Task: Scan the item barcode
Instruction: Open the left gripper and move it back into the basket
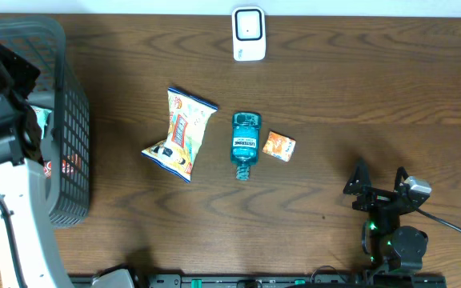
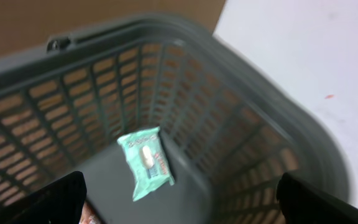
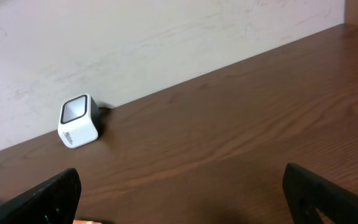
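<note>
The middle of the table [image 1: 358,88] is taken up by a snack bag [image 1: 181,134], a mouthwash bottle [image 1: 245,144] and a small orange box [image 1: 278,146], laid side by side. Open wood is found between these and the scanner [image 1: 249,34]. The left edge is walled off by the basket [image 1: 74,128].

Packet [image 2: 146,163] in basket [image 2: 241,106], beneath left hand [image 2: 182,198]. Scanner [image 1: 249,34] on desk [image 1: 334,80] ahead-left of right hand [image 1: 380,178]; box [image 1: 278,146], bottle [image 1: 245,144], bag [image 1: 181,132] in row farther left.
</note>
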Robot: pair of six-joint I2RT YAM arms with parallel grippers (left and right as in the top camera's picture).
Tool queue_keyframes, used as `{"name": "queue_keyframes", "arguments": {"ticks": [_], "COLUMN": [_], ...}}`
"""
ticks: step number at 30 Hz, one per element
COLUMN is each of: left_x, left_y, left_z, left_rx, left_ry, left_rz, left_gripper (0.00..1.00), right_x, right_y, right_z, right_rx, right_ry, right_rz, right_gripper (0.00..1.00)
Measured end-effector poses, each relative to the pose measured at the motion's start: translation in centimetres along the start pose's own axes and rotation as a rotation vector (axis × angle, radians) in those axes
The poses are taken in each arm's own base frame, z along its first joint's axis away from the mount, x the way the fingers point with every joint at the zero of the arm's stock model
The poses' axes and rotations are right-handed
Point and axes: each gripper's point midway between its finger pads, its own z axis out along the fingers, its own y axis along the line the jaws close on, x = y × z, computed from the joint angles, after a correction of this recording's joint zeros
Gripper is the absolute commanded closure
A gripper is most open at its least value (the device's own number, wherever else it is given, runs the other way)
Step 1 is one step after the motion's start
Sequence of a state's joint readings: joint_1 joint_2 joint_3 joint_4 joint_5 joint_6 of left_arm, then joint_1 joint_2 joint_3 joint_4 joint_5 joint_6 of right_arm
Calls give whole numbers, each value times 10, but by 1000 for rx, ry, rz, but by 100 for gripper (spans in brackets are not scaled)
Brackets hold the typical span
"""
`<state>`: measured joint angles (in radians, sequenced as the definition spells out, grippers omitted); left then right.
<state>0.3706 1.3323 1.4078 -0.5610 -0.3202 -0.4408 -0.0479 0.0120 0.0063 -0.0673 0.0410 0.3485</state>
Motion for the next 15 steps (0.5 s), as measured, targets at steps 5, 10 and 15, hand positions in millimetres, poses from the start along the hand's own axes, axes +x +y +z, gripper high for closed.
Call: {"name": "queue_keyframes", "arguments": {"ticks": [5,10,15], "left_x": [18,35,59], "left_y": [28,44,56], "left_z": [23,51,82], "left_rx": [-105,-177,-239], "left_ry": [85,145,221], "left_rz": [-45,-61,-46], "left_gripper": [2,2,2], "right_x": [0,0,0], "right_y": [0,0,0], "right_z": [0,0,0], "right_rx": [0,0,0], "right_ry": [0,0,0], "right_rz": [0,0,0], "right_gripper": [1,1,1]}}
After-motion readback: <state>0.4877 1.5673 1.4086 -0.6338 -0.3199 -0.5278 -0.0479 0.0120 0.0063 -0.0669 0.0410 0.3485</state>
